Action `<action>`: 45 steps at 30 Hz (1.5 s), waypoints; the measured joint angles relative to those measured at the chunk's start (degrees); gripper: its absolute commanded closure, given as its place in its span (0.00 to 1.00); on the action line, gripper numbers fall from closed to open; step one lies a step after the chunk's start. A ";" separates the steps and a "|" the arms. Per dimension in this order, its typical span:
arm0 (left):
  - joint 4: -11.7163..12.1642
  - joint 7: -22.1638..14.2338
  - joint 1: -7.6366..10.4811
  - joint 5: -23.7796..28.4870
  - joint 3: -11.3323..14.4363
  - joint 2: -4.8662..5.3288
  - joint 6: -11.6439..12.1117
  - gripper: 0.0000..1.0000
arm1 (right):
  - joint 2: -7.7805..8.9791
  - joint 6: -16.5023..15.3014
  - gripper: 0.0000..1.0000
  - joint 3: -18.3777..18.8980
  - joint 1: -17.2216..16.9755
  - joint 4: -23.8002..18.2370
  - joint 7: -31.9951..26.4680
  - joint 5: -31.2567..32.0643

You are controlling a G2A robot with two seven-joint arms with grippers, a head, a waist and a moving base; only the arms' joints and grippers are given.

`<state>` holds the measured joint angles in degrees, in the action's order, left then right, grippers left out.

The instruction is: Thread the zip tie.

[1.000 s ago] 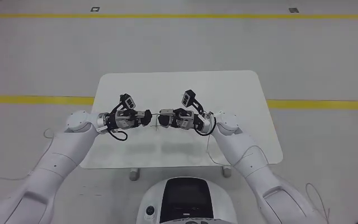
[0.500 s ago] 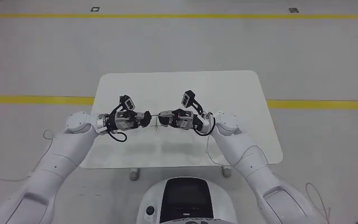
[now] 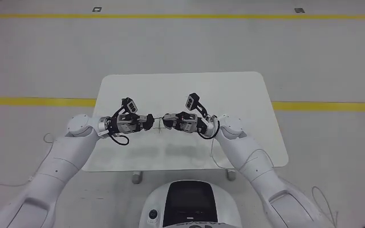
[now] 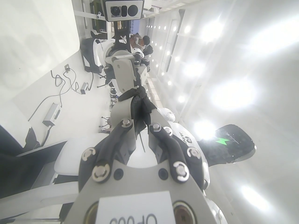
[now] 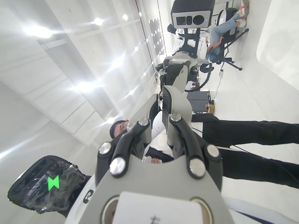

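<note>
Left tool [image 3: 150, 121] clenched on zip tie [image 3: 158, 126] mid-frame above desk [image 3: 239, 91]; right tool [image 3: 166, 119], grip unclear, now closed, likely aligning for threading.

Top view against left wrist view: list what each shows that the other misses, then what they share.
Top view alone: the table's full outline. Left wrist view alone: a power brick on the floor, and the zip tie running back through the left claw. Shared: the left claw and right claw, tip to tip.
</note>
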<state>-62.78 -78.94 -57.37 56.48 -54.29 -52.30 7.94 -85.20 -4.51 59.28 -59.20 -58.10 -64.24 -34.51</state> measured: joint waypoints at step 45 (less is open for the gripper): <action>-0.27 -0.06 -1.22 0.47 -1.47 -0.83 -0.85 0.00 | 0.43 -0.54 1.00 -1.61 -2.30 -2.91 4.31 -3.84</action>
<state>-63.05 -78.99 -58.58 56.95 -55.76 -53.13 7.09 -84.77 -5.05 57.66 -61.51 -61.01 -59.93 -38.36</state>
